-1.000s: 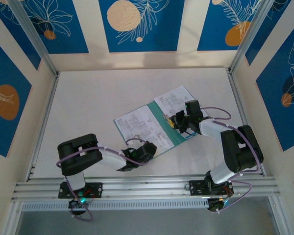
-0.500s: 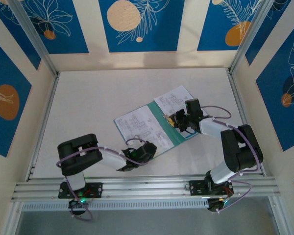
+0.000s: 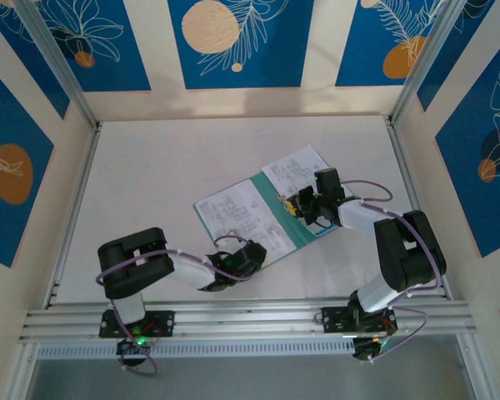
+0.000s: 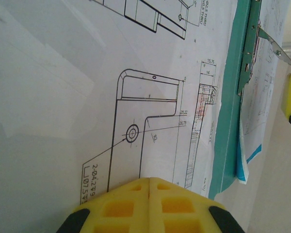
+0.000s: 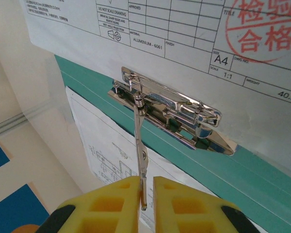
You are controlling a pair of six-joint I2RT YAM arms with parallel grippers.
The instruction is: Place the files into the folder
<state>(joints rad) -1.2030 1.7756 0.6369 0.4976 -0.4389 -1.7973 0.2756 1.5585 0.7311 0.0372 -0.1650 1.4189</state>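
The right gripper [image 5: 146,187] has a thin silver metal lever [image 5: 139,131] between its two yellow fingers [image 5: 111,204]. The lever sticks up from a shiny metal clip [image 5: 174,109] on the flat teal-green paper folder [image 5: 242,170]. A white paper sheet [image 5: 184,29] with black boxes and a round red stamp [image 5: 266,24] lies on the far side of the clip. Another white sheet with line drawings [image 5: 102,141] lies on the near side.
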